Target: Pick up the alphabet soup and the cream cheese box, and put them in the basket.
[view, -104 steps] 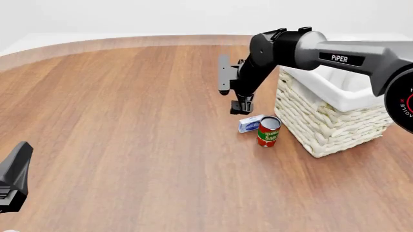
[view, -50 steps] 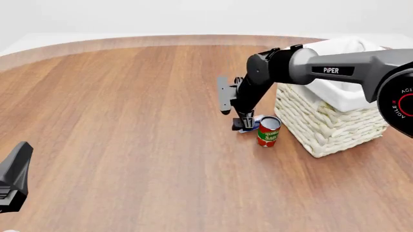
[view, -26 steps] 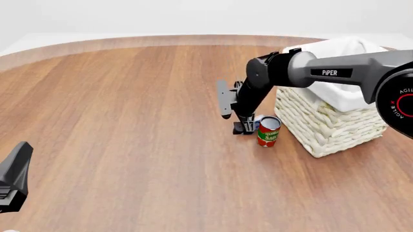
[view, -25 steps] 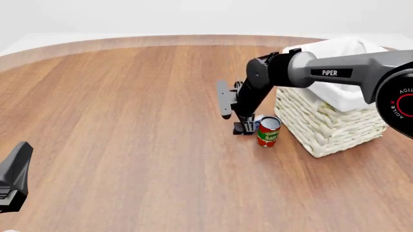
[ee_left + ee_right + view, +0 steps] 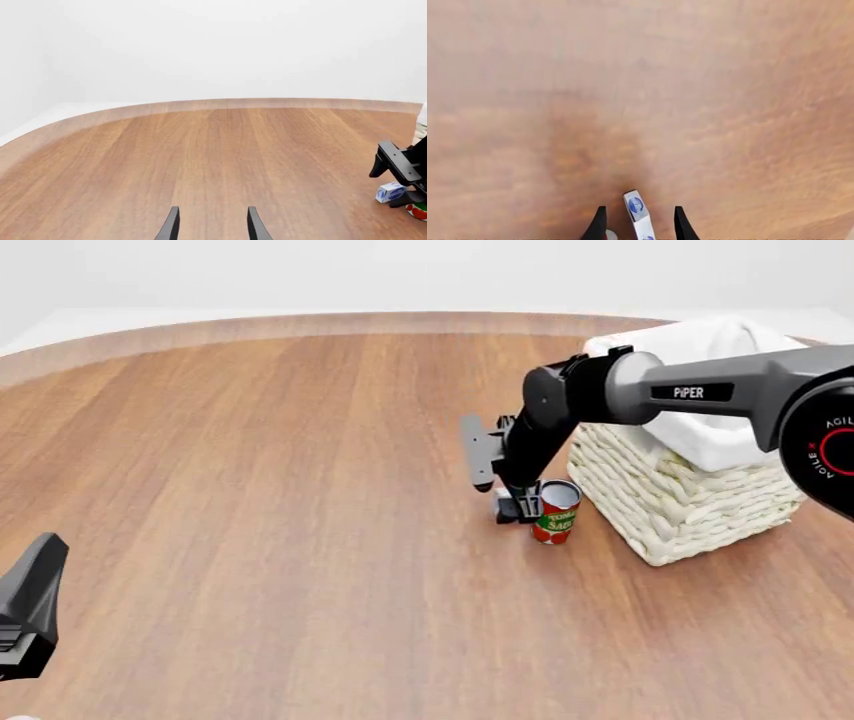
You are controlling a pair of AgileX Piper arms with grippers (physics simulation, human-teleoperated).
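Note:
The cream cheese box (image 5: 636, 210), white with blue ovals, stands edge-on between the fingers of my right gripper (image 5: 639, 226), with a gap on each side. In the front view the right gripper (image 5: 518, 508) is down at the table, and its fingers cover most of the box. The left wrist view shows the cream cheese box (image 5: 390, 191) on the wood beside those fingers. The basket (image 5: 681, 490), woven with a white liner, stands just right of the gripper. The alphabet soup is out of view. My left gripper (image 5: 212, 227) is open and empty, low at the near left.
A red and green tomato can (image 5: 555, 512) stands upright between my right gripper and the basket, almost touching the fingers. The wooden table (image 5: 267, 490) stretches left, with its curved far edge (image 5: 220, 102) against a white wall.
My right arm came down over the cream cheese box, then shifted slightly right toward the tomato can. In the front view the box went from plainly visible to mostly hidden. The left arm stayed still.

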